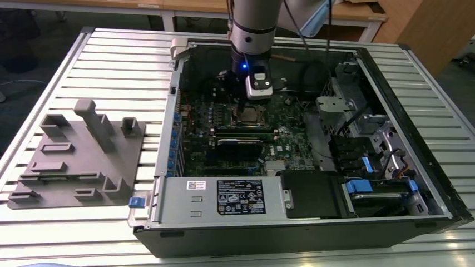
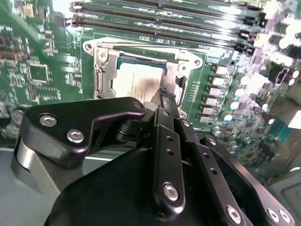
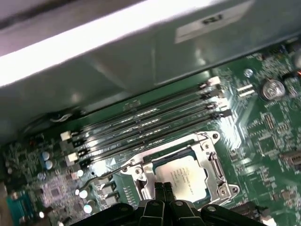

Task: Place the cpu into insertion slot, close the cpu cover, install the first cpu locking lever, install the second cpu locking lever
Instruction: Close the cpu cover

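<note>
The cpu point(image 3: 186, 176) point(image 2: 136, 82) lies flat in the insertion slot on the green motherboard point(image 1: 222, 150), its silver top showing. The silver cpu cover point(image 3: 212, 165) point(image 2: 101, 70) lies down around it, framing the chip through its window; the slot itself is hidden beneath both. A thin metal locking lever point(image 3: 106, 174) runs out from one corner of the socket. My gripper point(image 2: 164, 96) point(image 3: 162, 188) hangs just above the chip's edge, fingers pressed together with nothing seen between them. In the exterior view the gripper point(image 1: 245, 105) reaches down into the case over the socket.
Long black memory slots point(image 3: 141, 122) point(image 2: 164, 14) run beside the socket. The open computer case point(image 1: 415, 133) walls in the board, with a power supply point(image 1: 222, 197) at the front and drive bays on the exterior view's right. A grey fixture block point(image 1: 74, 156) sits outside on the slatted table.
</note>
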`<control>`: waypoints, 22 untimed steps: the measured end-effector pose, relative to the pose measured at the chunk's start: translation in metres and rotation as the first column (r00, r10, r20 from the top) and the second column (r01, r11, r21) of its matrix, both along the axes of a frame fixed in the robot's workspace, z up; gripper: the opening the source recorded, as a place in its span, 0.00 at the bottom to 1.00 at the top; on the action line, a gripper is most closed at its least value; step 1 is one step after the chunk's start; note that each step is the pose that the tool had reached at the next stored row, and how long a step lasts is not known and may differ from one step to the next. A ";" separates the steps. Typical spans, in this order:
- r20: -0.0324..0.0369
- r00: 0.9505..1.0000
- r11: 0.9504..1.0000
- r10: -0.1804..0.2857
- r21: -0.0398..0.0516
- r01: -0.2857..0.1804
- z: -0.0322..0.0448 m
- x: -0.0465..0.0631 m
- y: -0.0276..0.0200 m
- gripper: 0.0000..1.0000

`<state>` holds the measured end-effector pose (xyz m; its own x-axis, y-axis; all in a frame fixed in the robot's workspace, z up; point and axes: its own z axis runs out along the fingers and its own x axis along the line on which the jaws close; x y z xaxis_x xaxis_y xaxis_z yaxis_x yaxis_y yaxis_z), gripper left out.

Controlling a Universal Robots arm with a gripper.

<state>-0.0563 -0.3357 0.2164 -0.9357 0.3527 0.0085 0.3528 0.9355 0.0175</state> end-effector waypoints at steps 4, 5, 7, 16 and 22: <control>0.000 0.997 0.997 0.073 0.000 -0.073 -0.0005 0.000 0.0000 0.11; 0.000 0.996 0.996 0.091 0.000 -0.091 -0.0006 0.000 0.0000 0.11; 0.000 0.992 0.992 0.127 0.000 -0.127 -0.0008 0.000 0.0000 0.11; 0.000 0.960 0.960 0.280 0.000 -0.280 -0.0015 0.000 0.0000 0.11; 0.000 0.937 0.937 0.349 0.001 -0.349 -0.0017 0.000 0.0000 0.11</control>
